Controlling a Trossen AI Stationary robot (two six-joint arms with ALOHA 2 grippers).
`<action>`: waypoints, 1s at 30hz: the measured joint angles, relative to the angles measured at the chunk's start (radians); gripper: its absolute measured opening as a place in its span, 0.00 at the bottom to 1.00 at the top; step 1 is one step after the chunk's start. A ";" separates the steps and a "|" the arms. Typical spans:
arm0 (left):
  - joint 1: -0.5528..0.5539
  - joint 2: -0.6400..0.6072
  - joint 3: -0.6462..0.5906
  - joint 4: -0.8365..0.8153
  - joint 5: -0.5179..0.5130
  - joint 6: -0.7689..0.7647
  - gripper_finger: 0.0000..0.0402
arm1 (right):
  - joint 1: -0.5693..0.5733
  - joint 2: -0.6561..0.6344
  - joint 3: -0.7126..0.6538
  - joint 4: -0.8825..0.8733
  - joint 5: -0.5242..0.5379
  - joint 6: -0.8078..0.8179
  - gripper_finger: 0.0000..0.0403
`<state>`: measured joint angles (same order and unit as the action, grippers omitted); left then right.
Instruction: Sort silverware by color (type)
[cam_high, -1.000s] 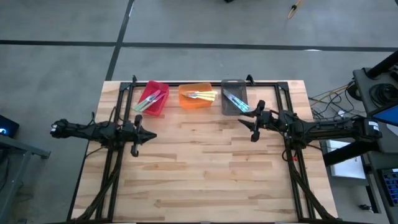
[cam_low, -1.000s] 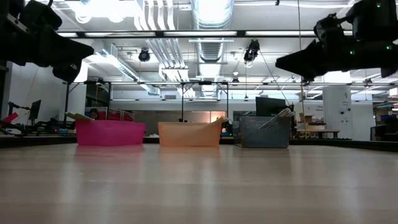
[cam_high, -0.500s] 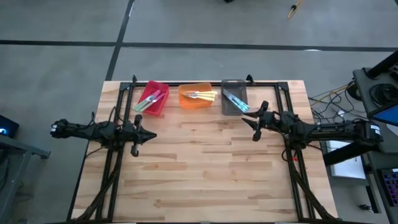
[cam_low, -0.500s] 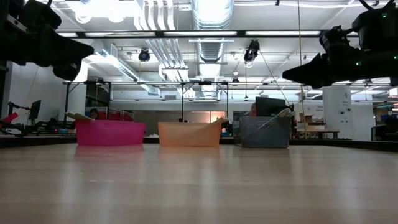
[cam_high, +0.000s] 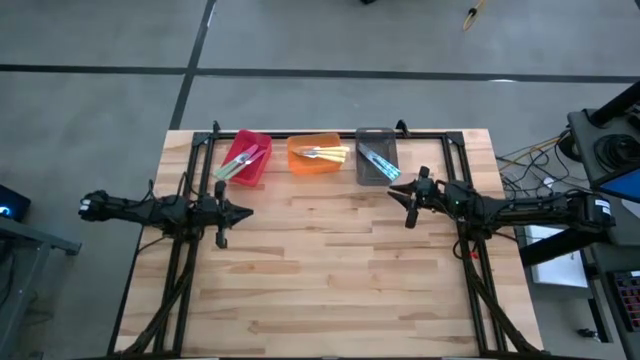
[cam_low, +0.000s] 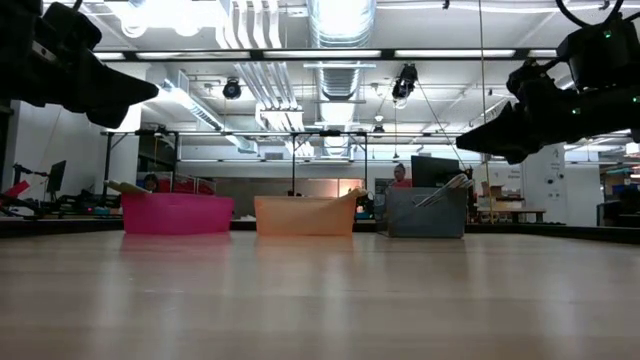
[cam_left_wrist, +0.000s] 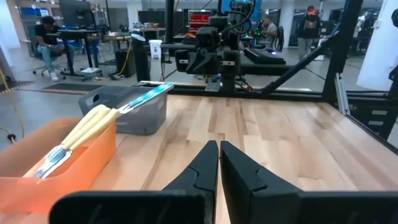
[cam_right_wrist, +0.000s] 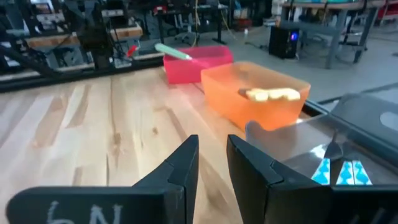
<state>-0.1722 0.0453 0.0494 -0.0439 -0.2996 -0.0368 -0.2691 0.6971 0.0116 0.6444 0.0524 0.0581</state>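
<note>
**What the cameras can't settle**

From overhead, the silverware in the red bin (cam_high: 244, 158) is too small to count or tell fork from spoon; the same holds in the orange bin (cam_high: 318, 154) beside it. In the low view the bin walls hide nearly everything, with only handle tips poking over all three bins. In the right wrist view the grey bin runs off the picture's edge, and its light blue utensils (cam_right_wrist: 339, 171) are cut short and blurred.
</note>
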 joint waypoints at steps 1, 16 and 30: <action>0.000 0.001 0.000 0.000 0.000 0.000 0.00 | 0.000 0.000 0.000 -0.008 0.000 0.003 0.19; 0.000 0.017 0.000 0.003 0.002 -0.002 0.00 | 0.017 -0.318 -0.001 -0.214 -0.005 -0.138 0.19; -0.001 0.021 0.000 0.001 0.002 -0.002 0.00 | 0.165 -0.623 -0.001 -0.625 -0.005 -0.437 0.21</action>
<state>-0.1730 0.0662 0.0498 -0.0434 -0.2977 -0.0387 -0.1037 0.0744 0.0105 0.0198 0.0475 -0.3790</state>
